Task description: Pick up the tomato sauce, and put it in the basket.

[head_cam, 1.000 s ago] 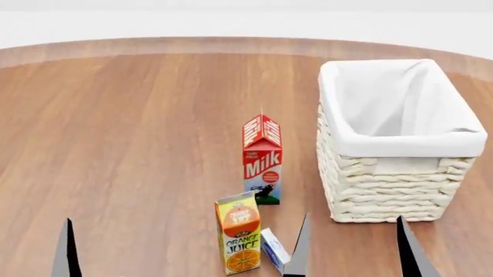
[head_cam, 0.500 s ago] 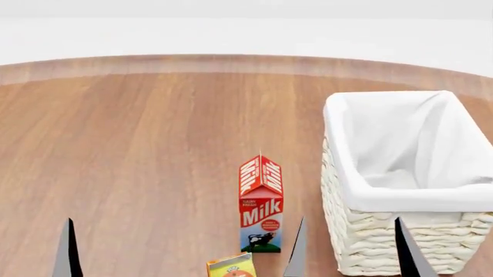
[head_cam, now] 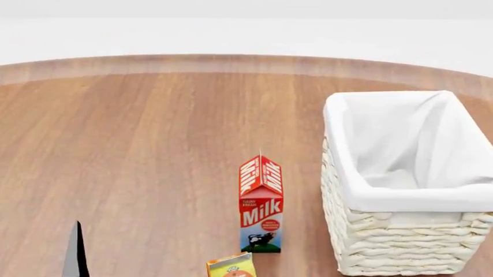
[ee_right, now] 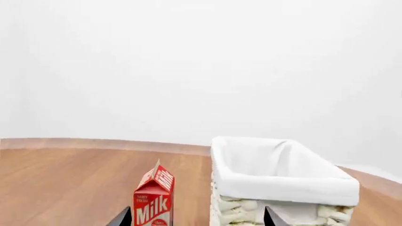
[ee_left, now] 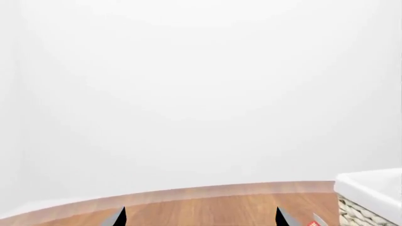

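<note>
Head view gives you the round wooden table with the basket standing at the right, its white cloth lining folded over the rim and its inside showing only cloth. Just beside the basket's left wall, apart from it, the milk carton stands upright, and the top of the orange juice carton pokes in at the lower edge, near the milk carton and on your side of it. You cannot find the tomato sauce in any of the three views, so its place cannot be told. Of your left gripper the head view catches only one dark fingertip at the lower left; the left wrist view shows both of its dark tips with a wide gap of table between them, so its pincer is spread and holds nothing, with a corner of the basket and a red sliver of the milk carton at the edge of that picture. Your right gripper does not appear in the head view; in the right wrist view its two tips stand well apart, spread and empty, with the milk carton and the basket's near wall both seen between and beyond them, above the wooden surface.
</note>
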Controlling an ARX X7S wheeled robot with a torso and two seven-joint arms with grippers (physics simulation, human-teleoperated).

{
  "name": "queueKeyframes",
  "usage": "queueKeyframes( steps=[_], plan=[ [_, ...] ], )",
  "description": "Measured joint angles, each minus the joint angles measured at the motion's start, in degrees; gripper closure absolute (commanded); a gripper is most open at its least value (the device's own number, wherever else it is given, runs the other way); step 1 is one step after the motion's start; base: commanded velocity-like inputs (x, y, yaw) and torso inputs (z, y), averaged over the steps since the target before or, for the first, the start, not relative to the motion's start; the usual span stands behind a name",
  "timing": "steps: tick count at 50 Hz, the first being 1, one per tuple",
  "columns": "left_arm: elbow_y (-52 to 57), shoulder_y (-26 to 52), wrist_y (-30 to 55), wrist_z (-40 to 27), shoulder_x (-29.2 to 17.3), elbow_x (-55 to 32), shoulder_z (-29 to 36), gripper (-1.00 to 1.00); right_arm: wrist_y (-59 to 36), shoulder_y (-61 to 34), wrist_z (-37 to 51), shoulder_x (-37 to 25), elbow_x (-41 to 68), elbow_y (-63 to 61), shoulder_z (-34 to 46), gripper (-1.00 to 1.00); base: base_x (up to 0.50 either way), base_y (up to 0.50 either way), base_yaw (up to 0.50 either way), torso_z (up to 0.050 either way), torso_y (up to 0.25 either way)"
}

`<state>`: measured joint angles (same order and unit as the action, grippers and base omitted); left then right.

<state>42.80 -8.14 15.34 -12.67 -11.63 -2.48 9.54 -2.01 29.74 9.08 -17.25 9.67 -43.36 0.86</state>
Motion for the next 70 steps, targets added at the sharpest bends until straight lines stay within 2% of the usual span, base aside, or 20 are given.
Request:
queueKeyframes(
  steps=[13, 34, 70],
  plan=[
    [0.33, 0.11, 0.42, -0.65, -0.49, 0.44, 0.9, -1.0, 7.78, 7.36, -0.97, 0.17, -1.28, 7.53, 0.23, -1.0, 0.0, 0.0, 0.0, 0.0, 0.0],
    [0.48, 0.26, 0.55, -1.58, -1.35, 0.41, 1.92, -1.0, 12.66, 10.25, -3.15, 0.01, -3.67, 17.39, 4.33, -1.0, 0.0, 0.0, 0.0, 0.0, 0.0],
    [-0.04, 0.92, 0.46, -3.5, -3.09, -0.7, 3.16, -1.0, 10.38, 9.26, -1.48, 0.76, -3.12, 23.92, 6.54, -1.0, 0.0, 0.0, 0.0, 0.0, 0.0]
  ],
)
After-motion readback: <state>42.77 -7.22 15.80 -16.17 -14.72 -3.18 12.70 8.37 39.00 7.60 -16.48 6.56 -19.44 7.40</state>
